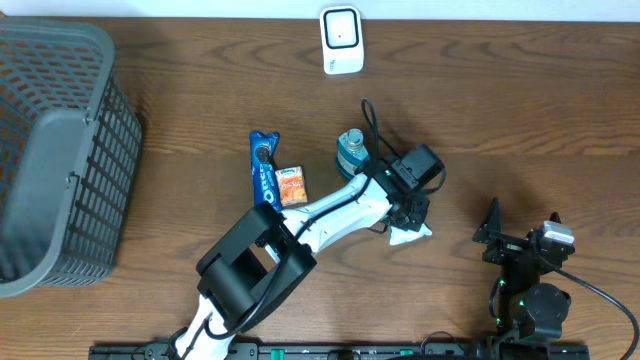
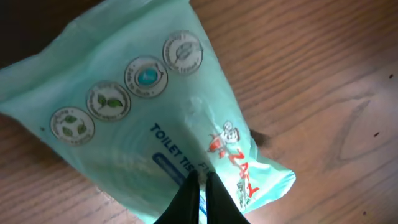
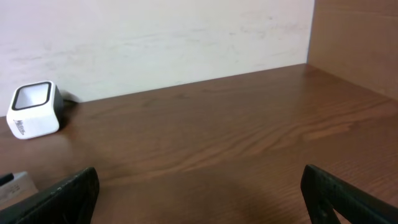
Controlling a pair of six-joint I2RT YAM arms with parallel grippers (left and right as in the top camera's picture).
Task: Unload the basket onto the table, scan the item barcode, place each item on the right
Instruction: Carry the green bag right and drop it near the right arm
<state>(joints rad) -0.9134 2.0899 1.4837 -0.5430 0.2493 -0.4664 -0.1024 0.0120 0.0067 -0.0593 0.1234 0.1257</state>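
A dark wood-grain bench runs up to a pale wall, with a grey mesh basket filling the left edge of the overhead frame and the white scanner standing at top centre, its window facing up. The task's thing, a mint-green tissue pack, lies flat on the bench right of centre in the overhead view, mostly hidden under the left arm's wrist, with only a pale corner showing. In the left wrist view it fills the upper left and middle of the frame, printed face up with 4 round badges, and no barcode shows on that side. The left fingers come in from the bottom centre of that frame, pressed together with a sliver of the wrapper between them, so they look to be pinching a fold of film, not spanning the pack. The right fingers are spread wide at the lower corners of their own view, holding nothing, with that arm parked at the lower right of the overhead frame. A blue cookie pack, a small orange box and a teal bottle sit in a cluster just left of the arm. The step in hand looks like the pick-up. Next the left fingers open and leave the pack on the bench, and later comes a turn of the pack so that whichever face carries the code meets the scanner window. A grip on thin film may slip or let the pack swing.
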